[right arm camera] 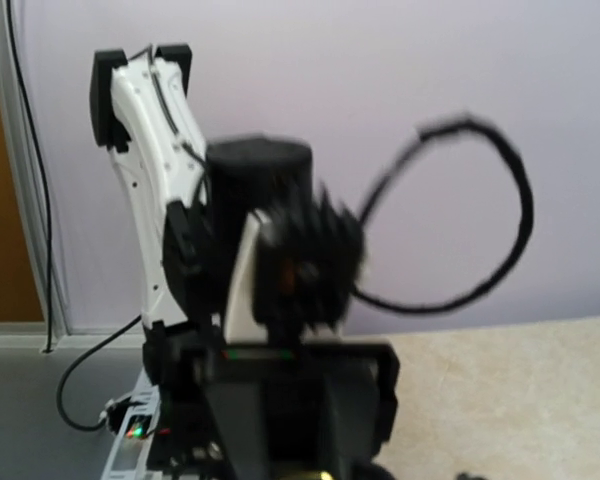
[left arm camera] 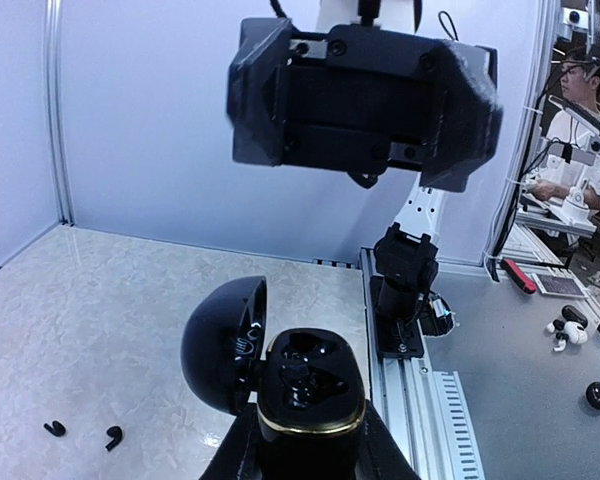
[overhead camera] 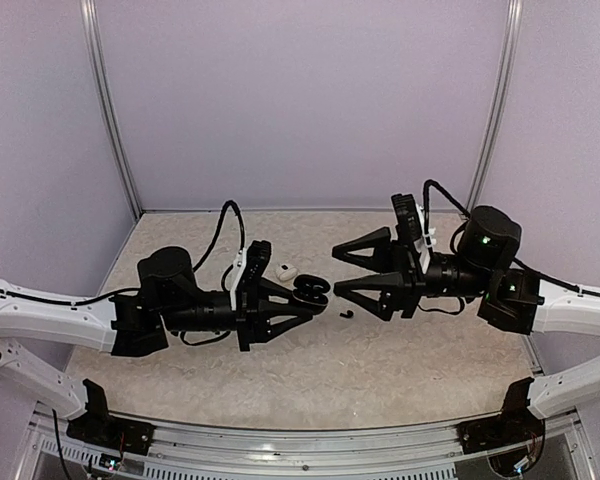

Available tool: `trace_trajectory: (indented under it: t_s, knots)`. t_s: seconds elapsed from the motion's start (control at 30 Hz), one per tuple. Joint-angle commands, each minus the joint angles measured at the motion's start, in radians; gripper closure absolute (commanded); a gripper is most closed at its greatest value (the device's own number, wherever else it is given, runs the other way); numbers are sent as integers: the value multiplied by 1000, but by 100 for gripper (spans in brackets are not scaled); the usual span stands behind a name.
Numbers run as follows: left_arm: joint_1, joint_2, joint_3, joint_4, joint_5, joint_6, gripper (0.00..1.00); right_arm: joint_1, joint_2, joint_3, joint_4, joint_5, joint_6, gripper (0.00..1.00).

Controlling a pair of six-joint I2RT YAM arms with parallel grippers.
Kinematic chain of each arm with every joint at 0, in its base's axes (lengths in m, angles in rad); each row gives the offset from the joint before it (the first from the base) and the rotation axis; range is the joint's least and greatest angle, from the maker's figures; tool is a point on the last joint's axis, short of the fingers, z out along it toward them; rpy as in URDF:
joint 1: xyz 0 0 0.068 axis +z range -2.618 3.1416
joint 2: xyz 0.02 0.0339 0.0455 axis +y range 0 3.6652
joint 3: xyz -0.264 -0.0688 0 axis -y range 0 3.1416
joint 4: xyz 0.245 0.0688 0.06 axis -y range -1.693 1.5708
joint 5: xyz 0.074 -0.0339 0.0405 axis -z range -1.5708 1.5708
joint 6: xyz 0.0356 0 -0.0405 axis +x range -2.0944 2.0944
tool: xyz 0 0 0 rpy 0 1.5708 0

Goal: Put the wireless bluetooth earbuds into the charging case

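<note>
Two black earbuds (left arm camera: 54, 429) lie loose on the tabletop (left arm camera: 130, 320), apart from the open charging case (left arm camera: 310, 405) that the left fingers (left arm camera: 230, 460) clamp upright, so the right fingers (overhead camera: 360, 248), spread wide and empty, should descend squarely over one and close gently.

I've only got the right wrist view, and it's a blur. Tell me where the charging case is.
Observer: The left gripper is clamped on the charging case, and the lid is swung open.
Operator: Give me the right gripper.
Observer: The right gripper has its jaws apart with nothing visible between them. Its fingertips face the case.
Operator: Now find me loose earbuds.
Observer: A black earbud lies on the table, and a second black earbud lies apart from it. Both are away from the case.
</note>
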Motion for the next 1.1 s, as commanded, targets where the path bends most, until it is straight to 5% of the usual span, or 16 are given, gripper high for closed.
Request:
trace_trajectory:
  t_s: [0.0, 0.6, 1.07]
  knots:
    - [31, 6, -41, 107, -7, -73, 100, -9, -25, 52, -42, 35, -34, 34]
    - [89, -119, -243, 242, -115, -128, 100, -346, 196, -19, -249, 229, 158, 47]
    - [101, -136, -297, 301, -120, -125, 100, -367, 505, -23, -270, 243, 153, 57]
